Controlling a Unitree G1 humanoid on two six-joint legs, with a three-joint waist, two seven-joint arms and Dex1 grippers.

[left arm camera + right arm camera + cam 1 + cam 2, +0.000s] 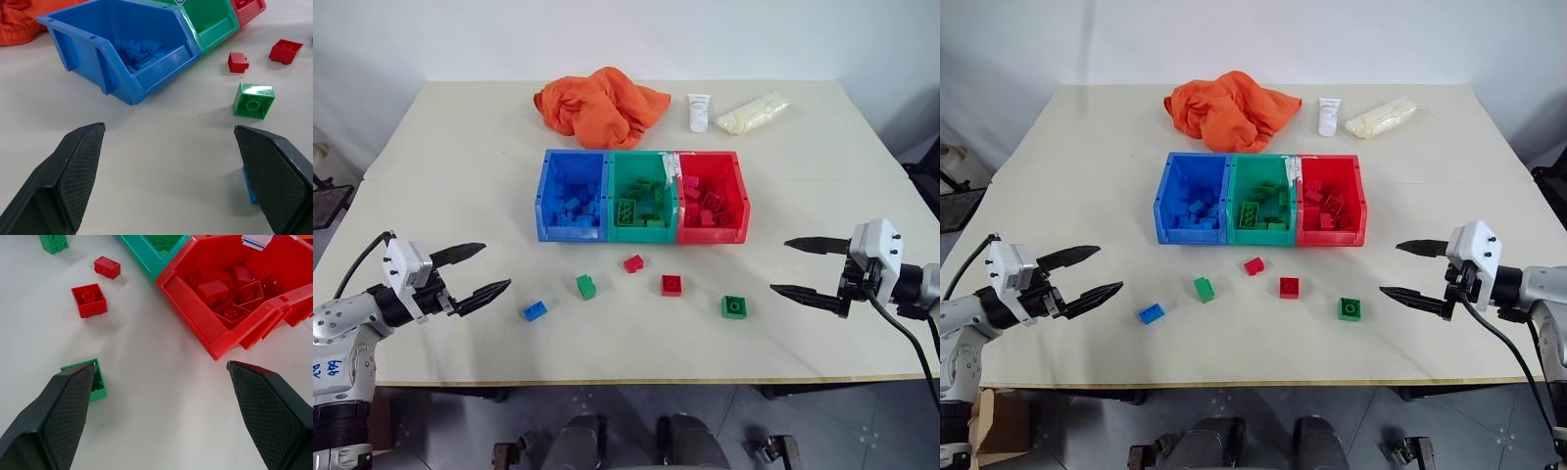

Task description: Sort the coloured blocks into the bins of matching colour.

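Three joined bins stand mid-table: blue bin (572,197), green bin (640,197) and red bin (711,199), each holding several blocks of its own colour. In front of them lie loose blocks: a blue block (534,310), a green block (585,286), a small red block (633,262), a red block (672,285) and a second green block (734,306). My left gripper (478,271) hovers open at the table's front left, just left of the blue block. On the front right my right gripper (811,269) hangs open, to the right of the second green block. Both are empty.
An orange cloth (599,104) lies crumpled at the back of the table, with a white tube (699,112) and a clear bag of pale material (752,114) to its right. The table's front edge (636,380) runs just below the loose blocks.
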